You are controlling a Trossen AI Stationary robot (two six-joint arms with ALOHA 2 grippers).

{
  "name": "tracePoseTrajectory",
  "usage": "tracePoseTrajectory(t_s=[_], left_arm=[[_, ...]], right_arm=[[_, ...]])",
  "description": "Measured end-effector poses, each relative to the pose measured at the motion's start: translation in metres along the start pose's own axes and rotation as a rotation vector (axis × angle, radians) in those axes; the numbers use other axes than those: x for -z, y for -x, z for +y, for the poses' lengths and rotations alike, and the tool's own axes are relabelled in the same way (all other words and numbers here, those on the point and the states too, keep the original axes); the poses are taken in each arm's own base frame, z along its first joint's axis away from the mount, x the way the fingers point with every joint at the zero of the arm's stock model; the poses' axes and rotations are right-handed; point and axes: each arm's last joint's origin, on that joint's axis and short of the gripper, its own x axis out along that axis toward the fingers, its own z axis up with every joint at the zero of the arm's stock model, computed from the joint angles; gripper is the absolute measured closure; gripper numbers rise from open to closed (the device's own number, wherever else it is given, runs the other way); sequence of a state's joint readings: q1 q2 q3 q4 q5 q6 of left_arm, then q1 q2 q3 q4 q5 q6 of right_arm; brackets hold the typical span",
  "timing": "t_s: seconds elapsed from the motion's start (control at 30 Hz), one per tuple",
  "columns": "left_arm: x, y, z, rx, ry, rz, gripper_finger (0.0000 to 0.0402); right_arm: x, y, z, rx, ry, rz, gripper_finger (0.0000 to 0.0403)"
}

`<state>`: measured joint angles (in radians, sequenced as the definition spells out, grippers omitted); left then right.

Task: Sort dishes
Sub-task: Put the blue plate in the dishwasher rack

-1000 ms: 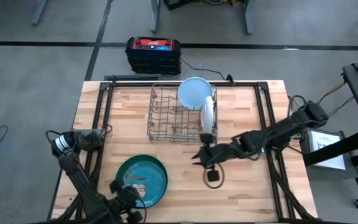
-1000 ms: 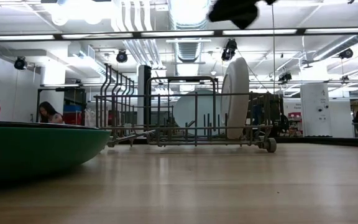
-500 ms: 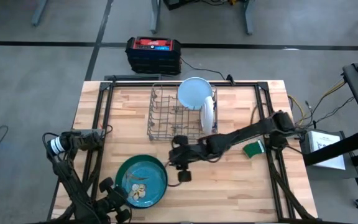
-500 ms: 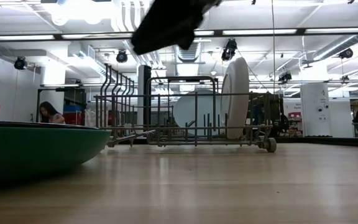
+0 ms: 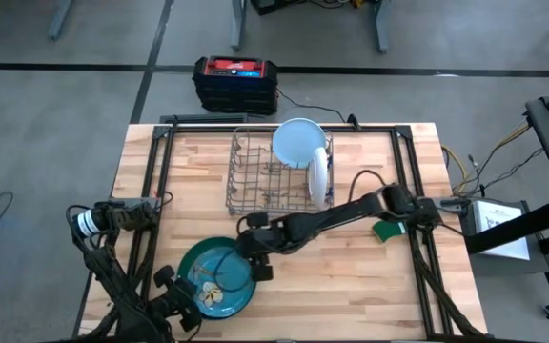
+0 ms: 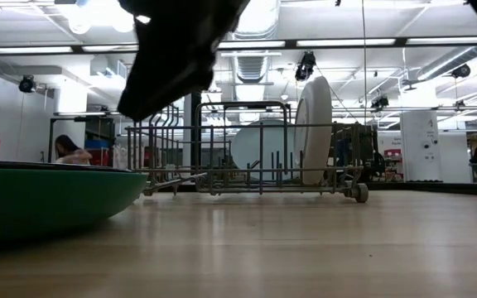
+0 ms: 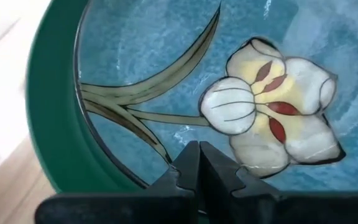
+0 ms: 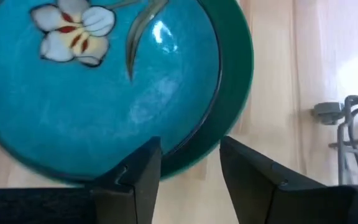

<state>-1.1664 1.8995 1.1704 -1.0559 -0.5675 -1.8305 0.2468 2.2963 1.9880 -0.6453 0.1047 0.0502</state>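
The teal plate (image 5: 219, 277) with the pale flower lies flat inside the bigger dark green plate (image 5: 191, 255), near the front of the tabletop (image 5: 370, 286), toward my left side. My right fingers (image 8: 190, 167) hang just over the rim of these two plates, set apart, with nothing between them. My left fingers (image 7: 198, 167) are pressed together and empty, low over the flower on the teal plate at its near edge.

Two dishes look sorted already. The white plate (image 5: 319, 175) stands on its edge in the grey wire rack (image 5: 255, 181), and the pale blue plate (image 5: 296, 143) leans in the rack just behind it. I think the teal and green ones are what is left (so about half is done).

From above I can see all four plates and both of my arms. From tabletop height I see only the green plate's side (image 6: 48, 194), and the teal one is hidden inside it, but there the white plate (image 6: 313, 128) shows plainly upright. My wrist pictures show the flower close up, and the rack's corner (image 8: 353, 124) well apart.
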Motion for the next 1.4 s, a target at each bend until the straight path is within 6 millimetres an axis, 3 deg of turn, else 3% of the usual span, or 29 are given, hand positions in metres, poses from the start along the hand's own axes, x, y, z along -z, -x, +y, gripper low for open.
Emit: tracePoseTrajectory(t_s=[0.27,0.8,0.97,1.2,1.4], left_arm=[[0.007,-0.015,-0.002,0.042,0.046,-0.093,0.0402],[0.007,-0.018,-0.003,0.052,0.088,-0.135,0.0401],[0.006,-0.02,-0.003,0.057,0.099,-0.159,0.0401],[0.005,-0.02,-0.003,0.055,0.113,-0.169,0.0401],[0.003,-0.018,-0.004,0.046,0.111,-0.167,0.0401]], right_arm=[[-0.004,-0.034,-0.013,0.024,-0.102,0.097,0.0228],[0.001,-0.045,-0.016,-0.115,-0.188,0.163,0.0252],[0.001,-0.047,-0.019,-0.109,-0.165,0.156,0.0291],[-0.001,-0.047,-0.024,-0.078,-0.135,0.132,0.0392],[-0.002,-0.044,-0.023,-0.069,-0.118,0.131,0.0402]])
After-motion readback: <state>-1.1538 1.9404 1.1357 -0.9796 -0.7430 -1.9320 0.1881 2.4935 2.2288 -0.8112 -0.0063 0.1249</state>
